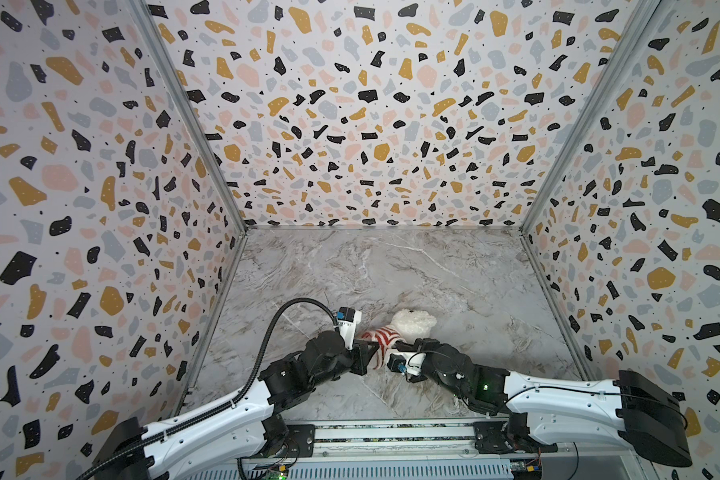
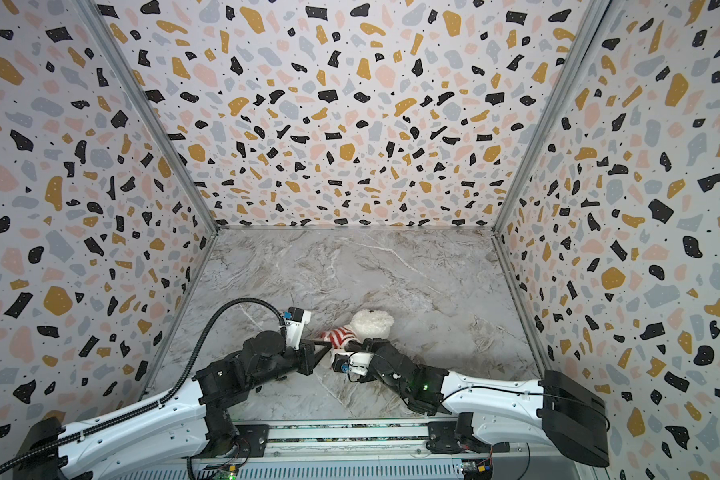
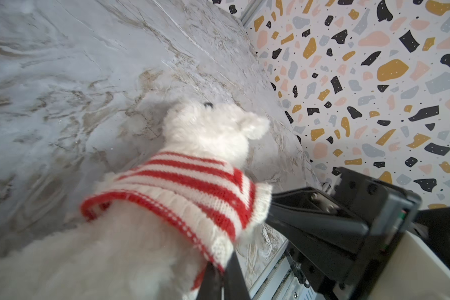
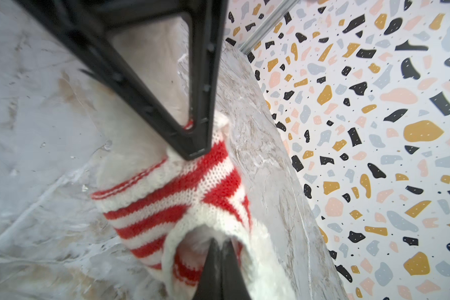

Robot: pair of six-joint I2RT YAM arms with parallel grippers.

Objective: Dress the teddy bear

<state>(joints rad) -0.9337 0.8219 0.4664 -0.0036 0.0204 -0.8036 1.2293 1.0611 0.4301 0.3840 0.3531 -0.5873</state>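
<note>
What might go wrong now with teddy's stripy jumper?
1. The left tool and right tool pinch only the edges of the striped top. A hard pull may slip off or stretch the knit.
2. Nothing holds the teddy bear itself, so tugging may drag it across the table instead of sliding the top down.

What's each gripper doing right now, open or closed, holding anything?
Left gripper: closed on the striped sweater hem.
Right gripper: closed on the same sweater's white edge.
</note>
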